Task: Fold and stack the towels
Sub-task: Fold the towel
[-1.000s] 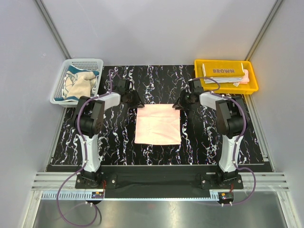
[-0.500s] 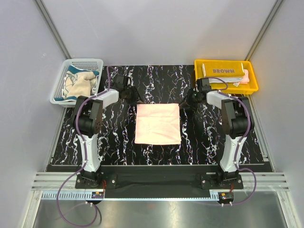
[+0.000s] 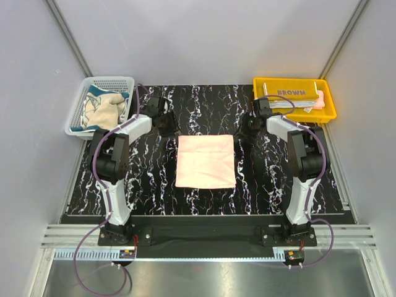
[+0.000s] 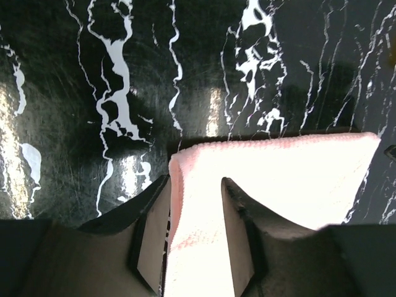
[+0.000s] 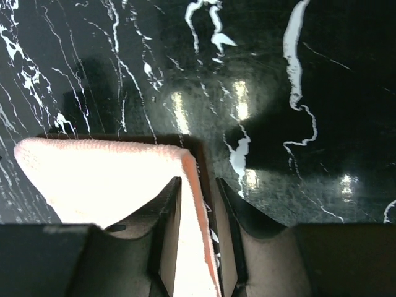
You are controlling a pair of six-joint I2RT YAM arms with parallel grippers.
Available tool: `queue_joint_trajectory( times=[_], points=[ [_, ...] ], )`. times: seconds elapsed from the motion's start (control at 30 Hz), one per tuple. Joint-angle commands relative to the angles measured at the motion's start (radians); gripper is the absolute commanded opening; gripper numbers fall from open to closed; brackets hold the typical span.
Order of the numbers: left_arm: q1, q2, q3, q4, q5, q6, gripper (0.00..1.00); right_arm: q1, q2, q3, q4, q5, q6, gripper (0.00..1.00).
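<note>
I count 2 arms w/ 2 grippers, 1 pink towel (image 3: 205,161), 1 white mesh basket (image 3: 111,80), 1 yellow tray (image 3: 291,116) and 1 black marbled mat (image 3: 154,179). The basket, upper left of the frame, holds 1 crumpled cream-teal towel (image 3: 102,108). The tray, upper right, holds a folded stack w/ the "BROWN" towel (image 3: 291,93) on top and pale layers (image 3: 314,104) poking out at its right side; I can't count those. Vs. a sec ago, both grippers have pulled back toward the top of the frame, off the pink towel's upper corners, and the left one's jaws have spread wider. The towel itself has barely shifted. Left gripper (image 3: 167,124) now sits just above-left of the towel's upper left corner, and in its wrist cam (image 4: 195,182) the fingers stand well apart, straddling the towel's corner w/o pinching it. Right gripper (image 3: 252,124) sits just above-right of the upper right corner. Its wrist cam (image 5: 198,179) shows a narrower gap w/ the towel's edge running thru it and dark mat visible beside it, so it's parted and gripping nothing. The pink towel lies flat at mid-frame on the mat, roughly square, pale pink, lightly creased, w/ a doubled edge showing at both upper corners.
</note>
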Motion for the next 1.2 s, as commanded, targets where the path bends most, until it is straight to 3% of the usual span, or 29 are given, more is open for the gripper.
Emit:
queue_joint_trajectory(
  times=[0.0,0.53,1.0,1.17],
  points=[
    [0.003,-0.028,-0.017,0.022,0.021,0.024,0.44,0.039,0.005,0.063,-0.021,0.059,-0.045,0.36],
    [-0.026,0.084,0.059,-0.04,-0.053,0.04,0.44,0.097,0.086,0.141,-0.117,0.223,-0.094,0.36],
    [-0.035,0.116,0.049,-0.015,-0.108,0.029,0.31,0.126,0.137,0.19,-0.143,0.28,-0.116,0.34],
    [-0.035,0.134,0.059,0.006,-0.099,0.028,0.27,0.128,0.152,0.196,-0.146,0.28,-0.125,0.29]
  ],
)
